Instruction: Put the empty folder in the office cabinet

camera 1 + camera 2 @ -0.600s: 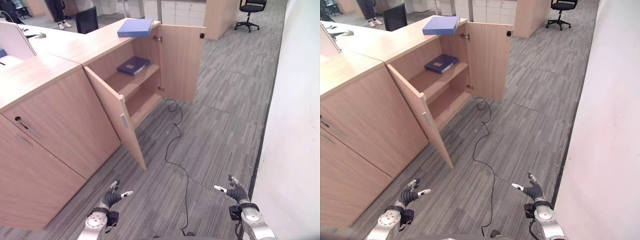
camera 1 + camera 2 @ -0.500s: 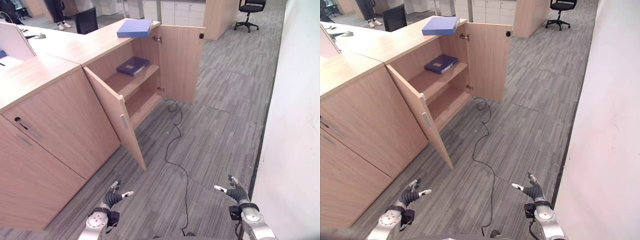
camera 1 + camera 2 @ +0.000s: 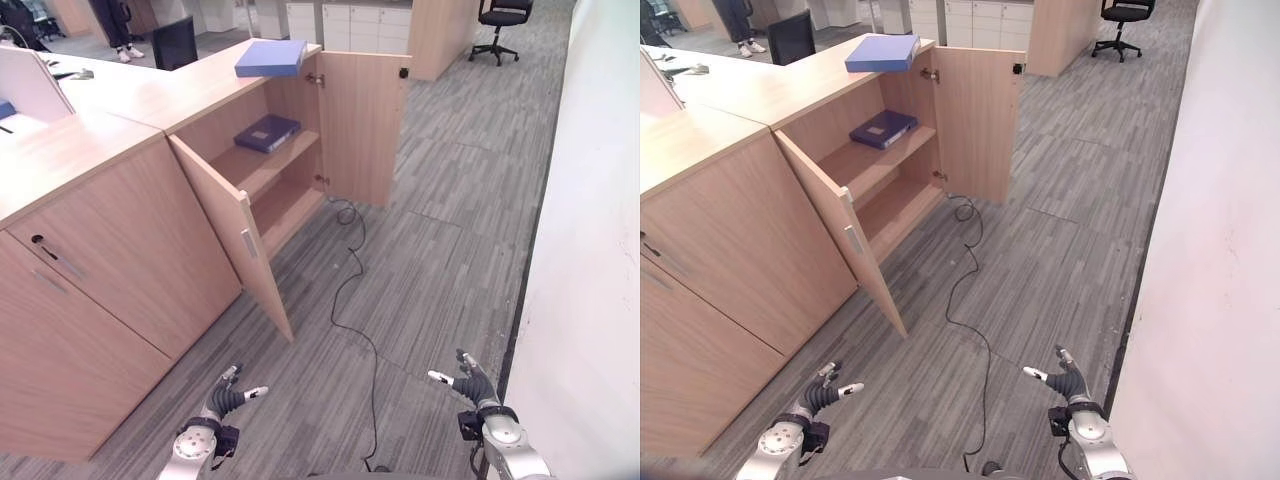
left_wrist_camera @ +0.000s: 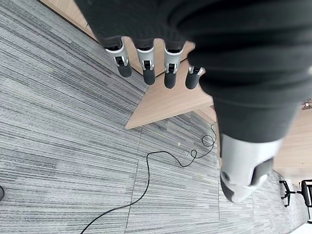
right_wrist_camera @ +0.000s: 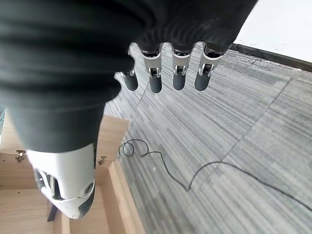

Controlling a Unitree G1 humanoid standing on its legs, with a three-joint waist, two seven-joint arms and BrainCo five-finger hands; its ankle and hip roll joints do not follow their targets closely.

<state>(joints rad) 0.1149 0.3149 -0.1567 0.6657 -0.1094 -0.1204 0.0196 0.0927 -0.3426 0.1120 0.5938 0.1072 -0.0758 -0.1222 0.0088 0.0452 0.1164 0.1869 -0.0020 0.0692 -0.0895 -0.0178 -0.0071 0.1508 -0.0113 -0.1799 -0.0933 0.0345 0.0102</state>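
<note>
A light blue folder [image 3: 270,57] lies on top of the wooden cabinet [image 3: 215,85], at its far end above the open compartment. A darker blue folder [image 3: 266,131] rests flat on the upper shelf inside. Both cabinet doors stand open: the near door [image 3: 232,235] swings toward me, the far door [image 3: 364,125] stands beyond. My left hand [image 3: 222,398] hangs low over the carpet, fingers relaxed and holding nothing. My right hand [image 3: 468,385] is low at the right, also open and holding nothing. Both hands are well short of the cabinet.
A closed cabinet unit [image 3: 90,290] with a lock stands at the near left. A white wall [image 3: 590,250] runs along the right. An office chair [image 3: 500,25] stands far back. A person's legs [image 3: 118,30] and a dark chair [image 3: 174,40] are beyond the counter.
The left hand has hardly moved. The right hand and the folders have not moved.
</note>
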